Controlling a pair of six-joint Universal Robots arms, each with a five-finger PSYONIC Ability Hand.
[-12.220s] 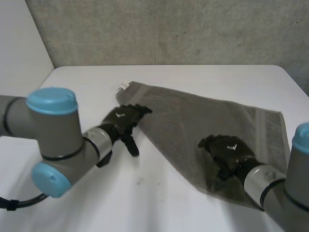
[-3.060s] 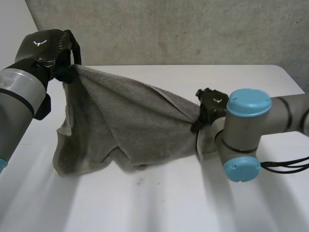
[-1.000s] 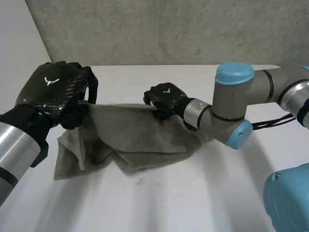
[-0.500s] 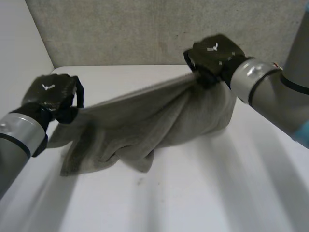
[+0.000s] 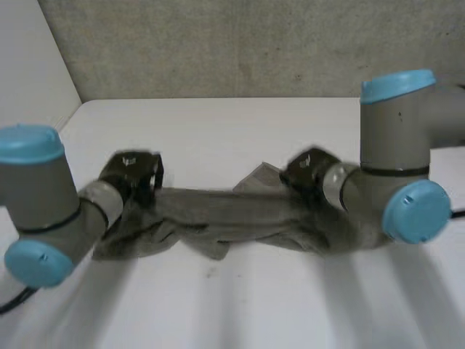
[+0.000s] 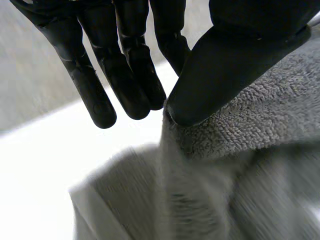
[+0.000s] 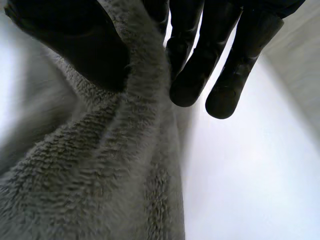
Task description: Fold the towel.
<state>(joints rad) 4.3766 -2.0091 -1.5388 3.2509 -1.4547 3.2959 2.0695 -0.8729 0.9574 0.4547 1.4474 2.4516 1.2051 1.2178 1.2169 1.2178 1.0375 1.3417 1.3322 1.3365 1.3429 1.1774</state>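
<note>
My left hand (image 5: 133, 171) and right hand (image 5: 308, 168) each pinch one end of the towel (image 5: 240, 213), bunched along the bench (image 5: 218, 127) between them. I should stretch it taut, evenly, before laying it flat.

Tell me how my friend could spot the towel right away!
Find the white table by the grey wall. Across its middle stretches the towel, pinched at its ends by the left hand and the right hand. It is the only soft, fuzzy thing there.
</note>
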